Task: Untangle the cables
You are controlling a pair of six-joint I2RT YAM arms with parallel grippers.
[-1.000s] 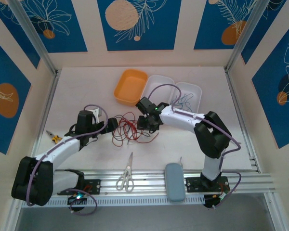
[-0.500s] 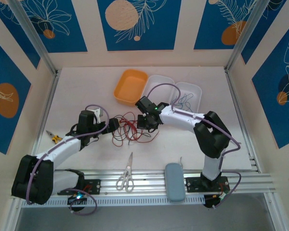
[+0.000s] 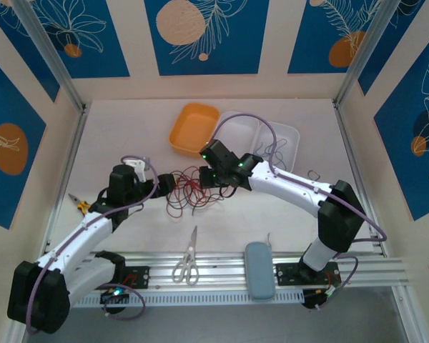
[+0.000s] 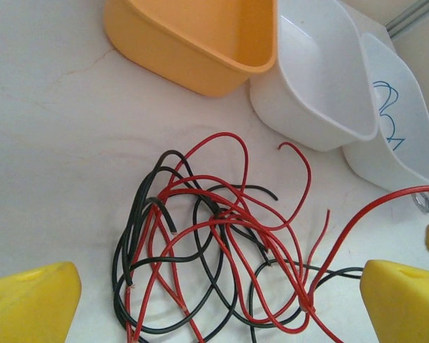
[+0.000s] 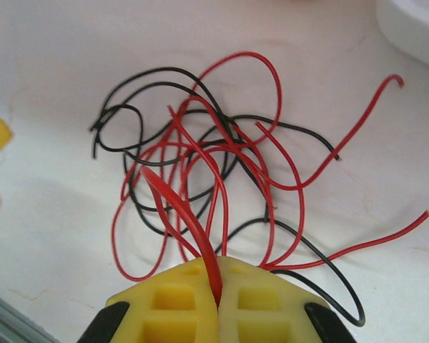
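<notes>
A tangle of thin red and black cables point(image 3: 193, 191) lies on the white table between the two arms; it spreads across the left wrist view as the cables point(image 4: 214, 257) and across the right wrist view as the cables point(image 5: 207, 171). My right gripper point(image 5: 216, 286) is shut on a red cable point(image 5: 182, 214) that rises from the pile into its yellow pads. My left gripper point(image 4: 222, 300) is open, its yellow fingertips point(image 4: 28, 304) wide apart on either side of the tangle. A few blue cables point(image 3: 275, 151) lie in the far white tray.
An orange tray point(image 3: 194, 128) and two white trays point(image 3: 237, 127) stand behind the tangle. Scissors point(image 3: 188, 257) and a grey case point(image 3: 259, 270) lie near the front rail. Yellow-handled pliers point(image 3: 79, 206) rest at the left edge.
Both arms have risen higher over the table. The right gripper has moved left and slightly back with the red cable in it; the left gripper stays by the tangle.
</notes>
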